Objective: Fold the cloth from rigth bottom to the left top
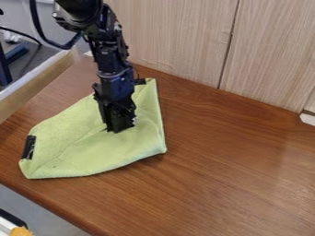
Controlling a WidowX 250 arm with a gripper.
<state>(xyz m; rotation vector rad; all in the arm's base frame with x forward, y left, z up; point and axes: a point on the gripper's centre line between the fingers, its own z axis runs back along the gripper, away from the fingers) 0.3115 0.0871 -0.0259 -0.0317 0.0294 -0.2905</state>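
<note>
Cloth point(73, 152): light green, lying crumpled on the left part of the brown wooden worktop point(240, 179), one black patch point(29, 147) at its left corner and a second point(140, 81) near its top.
Hand point(120, 129): pointing down onto the middle of the cloth, creases beside its tip; I cannot tell how far open it is or whether it has hold of the fabric.
In the way: the black arm point(109, 60), coming from the upper left and hiding part of the cloth's upper side.
Behind: pale wood panels point(178, 37) along the worktop's back edge, with a small white piece point(308, 119) at the far right.
Left side: a pale wooden ledge point(38, 88); a black cable point(38, 27) loops above.
Lower left corner: an orange item point(21, 231) beside something white and black point(6, 226), possibly a container; I cannot tell.
</note>
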